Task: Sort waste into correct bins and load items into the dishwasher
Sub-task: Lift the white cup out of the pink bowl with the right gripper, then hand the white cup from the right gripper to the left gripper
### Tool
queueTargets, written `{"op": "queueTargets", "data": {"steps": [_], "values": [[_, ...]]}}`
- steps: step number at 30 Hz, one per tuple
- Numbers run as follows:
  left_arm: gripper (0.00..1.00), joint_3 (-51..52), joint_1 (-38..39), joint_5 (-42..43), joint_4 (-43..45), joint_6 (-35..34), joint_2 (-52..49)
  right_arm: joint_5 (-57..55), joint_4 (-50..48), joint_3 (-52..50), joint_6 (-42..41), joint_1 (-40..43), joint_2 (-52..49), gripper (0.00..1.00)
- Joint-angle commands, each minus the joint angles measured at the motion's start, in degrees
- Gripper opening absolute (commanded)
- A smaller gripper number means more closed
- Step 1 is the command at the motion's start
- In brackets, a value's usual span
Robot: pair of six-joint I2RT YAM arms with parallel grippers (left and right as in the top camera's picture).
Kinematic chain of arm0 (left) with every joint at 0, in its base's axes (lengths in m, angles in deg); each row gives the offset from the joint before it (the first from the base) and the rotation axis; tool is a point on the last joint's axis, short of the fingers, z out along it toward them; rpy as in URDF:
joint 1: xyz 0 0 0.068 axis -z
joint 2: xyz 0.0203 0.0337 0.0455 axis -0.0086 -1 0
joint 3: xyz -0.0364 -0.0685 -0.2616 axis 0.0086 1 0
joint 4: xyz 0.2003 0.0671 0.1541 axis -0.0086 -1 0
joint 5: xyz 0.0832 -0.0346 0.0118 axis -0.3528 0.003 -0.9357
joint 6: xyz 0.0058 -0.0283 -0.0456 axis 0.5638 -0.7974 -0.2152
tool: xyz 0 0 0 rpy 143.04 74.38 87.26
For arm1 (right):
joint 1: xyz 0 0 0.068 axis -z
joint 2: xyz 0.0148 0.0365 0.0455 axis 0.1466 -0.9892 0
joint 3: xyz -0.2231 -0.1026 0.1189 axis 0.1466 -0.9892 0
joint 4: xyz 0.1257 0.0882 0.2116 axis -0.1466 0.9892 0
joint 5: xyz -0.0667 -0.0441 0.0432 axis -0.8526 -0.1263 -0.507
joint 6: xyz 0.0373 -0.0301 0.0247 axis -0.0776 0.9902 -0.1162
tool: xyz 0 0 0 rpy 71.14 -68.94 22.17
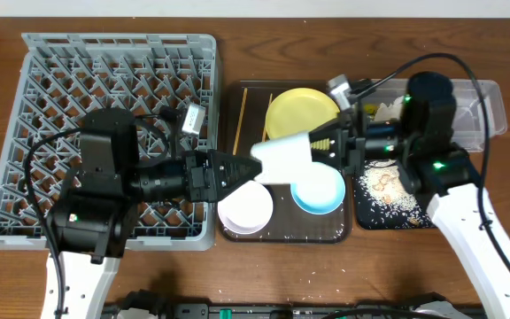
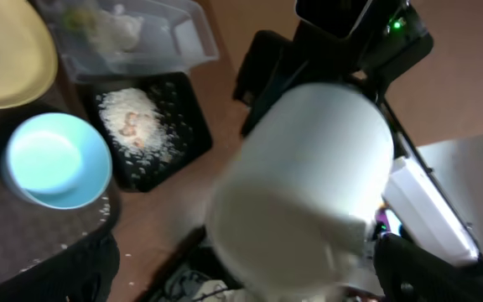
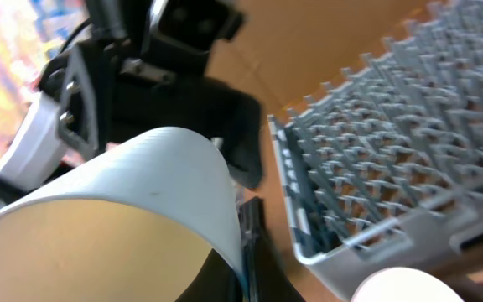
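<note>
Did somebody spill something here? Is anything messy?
Yes. Most rice scraps sit in the black tray, but a few grains lie on the brown serving tray beside the light blue bowl. The white cup isn't dropped: the right fingers hold it up.

1. The white cup (image 1: 286, 158) at the right gripper (image 1: 324, 143) looks smooth and not shiny.
2. The dish rack (image 1: 118, 80) behind the left gripper (image 1: 251, 168) is dull grey plastic.
3. The black tray (image 1: 366, 214) near the right gripper is shiny.
4. The tub (image 1: 492, 106) beside that tray is clear plastic.
5. The table (image 1: 264, 18) is brown wood.
</note>
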Motion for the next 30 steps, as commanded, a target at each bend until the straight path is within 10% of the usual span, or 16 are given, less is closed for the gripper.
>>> {"op": "queueTargets", "data": {"steps": [1, 21, 24, 30], "values": [[0.98, -0.8, -0.2, 5.0, 0.8, -0.1, -0.4, 0.2, -1.0, 0.5, -0.6, -3.5, 0.3, 0.01], [0.75, -0.8, 1.3, 12.9, 2.1, 0.0, -0.3, -13.4, -5.4, 0.5, -3.5, -10.3, 0.3, 0.01], [0.67, -0.8, 1.3, 8.8, 2.0, -0.1, -0.3, -13.4, -5.5, 0.5, -3.6, -9.8, 0.4, 0.48], [0.65, -0.8, 1.3, -11.7, -7.6, 4.6, 0.5, -18.5, 3.9, 0.5, -4.1, 0.3, 3.2, 0.62]]}}
